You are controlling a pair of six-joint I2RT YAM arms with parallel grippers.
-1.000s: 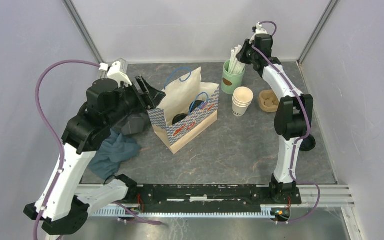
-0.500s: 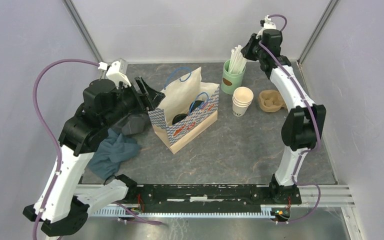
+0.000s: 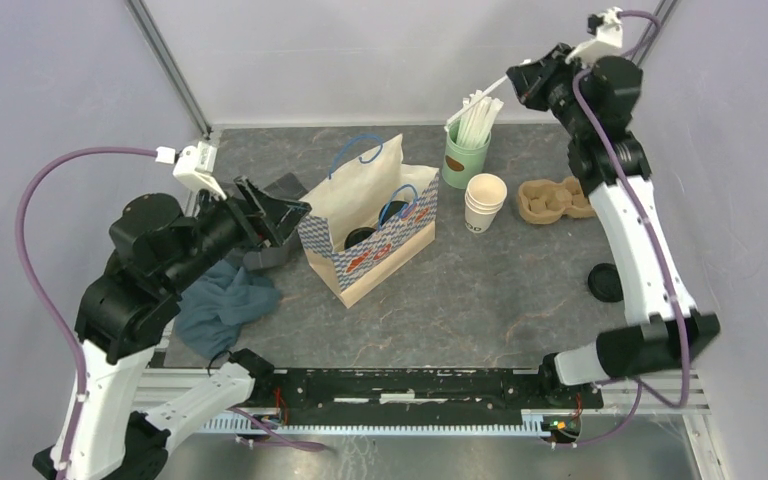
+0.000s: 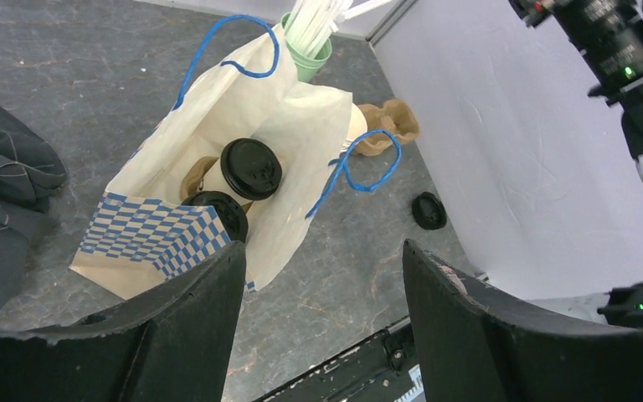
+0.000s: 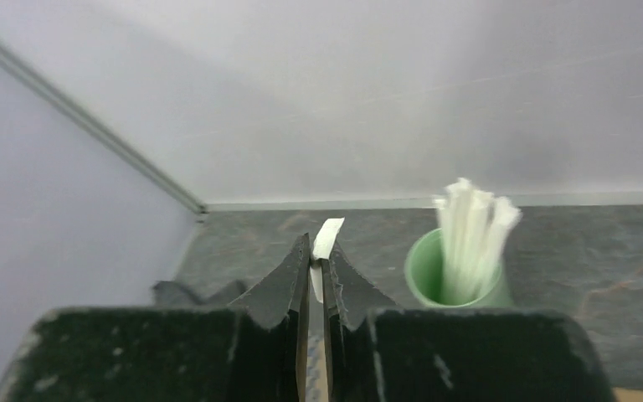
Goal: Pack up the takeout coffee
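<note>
Takeout coffee cups (image 4: 251, 167), black-lidded, stand upright inside the paper bag (image 4: 301, 109). Right gripper (image 5: 316, 251) pinches one white straw (image 5: 328, 230) near the green cup (image 5: 456, 276); the bag lies lower, to its left. Left gripper (image 4: 322, 251), wide open and empty, sits just beside the bag.

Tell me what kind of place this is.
Probably a robot lab test cell staged as a coffee counter: plain pale panel walls enclose a stone-look tabletop, with two arms bolted to a rail and a paper bag of lidded cups.
</note>
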